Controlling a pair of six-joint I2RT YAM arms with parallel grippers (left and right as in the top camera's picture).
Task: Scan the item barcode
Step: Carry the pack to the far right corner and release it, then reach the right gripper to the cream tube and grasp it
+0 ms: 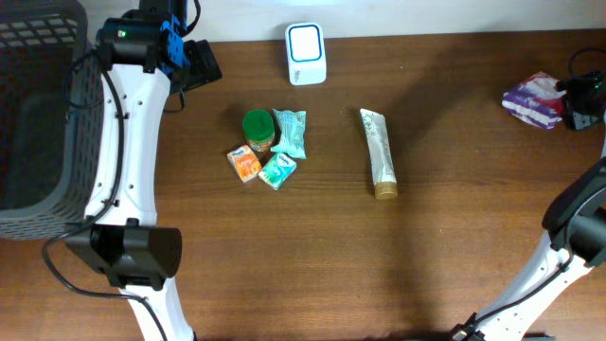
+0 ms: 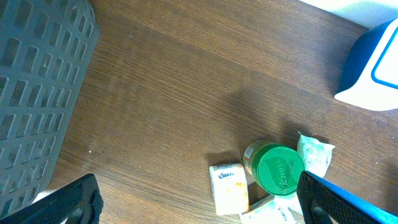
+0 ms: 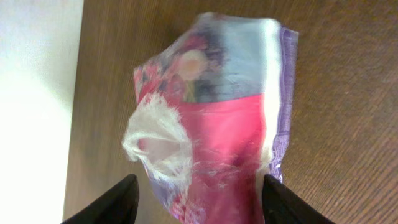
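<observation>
Packet (image 3: 217, 118), crinkled pink-and-purple plastic (tissues, perhaps)

Soft, even light.
The pink and purple plastic packet (image 3: 217, 124) looks blurry up close; faint shadows lie on the brown wooden table (image 1: 312, 256).

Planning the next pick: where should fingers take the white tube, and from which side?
Probably mid-body of the tube, from straight above, closing across its narrow width. It lies flat and alone on the table, both long sides free.
</observation>
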